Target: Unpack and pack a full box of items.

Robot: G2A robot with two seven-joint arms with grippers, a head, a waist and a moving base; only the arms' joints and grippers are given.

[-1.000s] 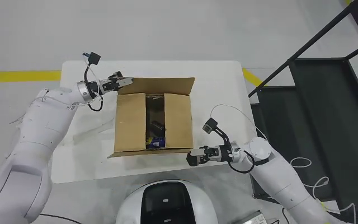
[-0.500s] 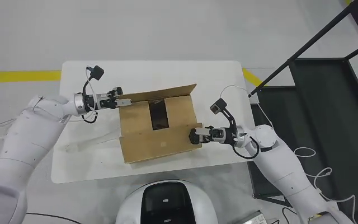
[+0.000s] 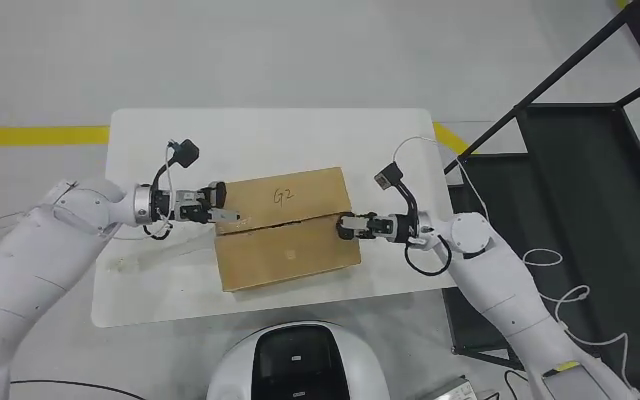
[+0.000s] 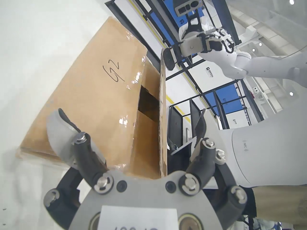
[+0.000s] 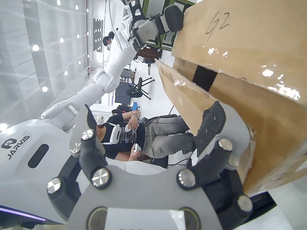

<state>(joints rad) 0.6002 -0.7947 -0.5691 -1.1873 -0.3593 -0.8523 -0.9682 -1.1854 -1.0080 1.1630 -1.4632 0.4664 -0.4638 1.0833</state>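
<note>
Top view, one box (image 3: 285,240) sitting on the tabletop (image 3: 150,140), left claw (image 3: 227,213) and right claw (image 3: 343,226) flanking it, both gaping, empty.

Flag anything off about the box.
The cardboard box sits skewed to the table edges, and its near flap stands raised rather than flat, leaving a dark gap beside the marked flap.

The cardboard box (image 3: 285,240) is sitting on the white table (image 3: 390,140), far flap down and near flap raised, with the left gripper (image 3: 228,214) and right gripper (image 3: 344,226) resting against its opposite ends.
</note>
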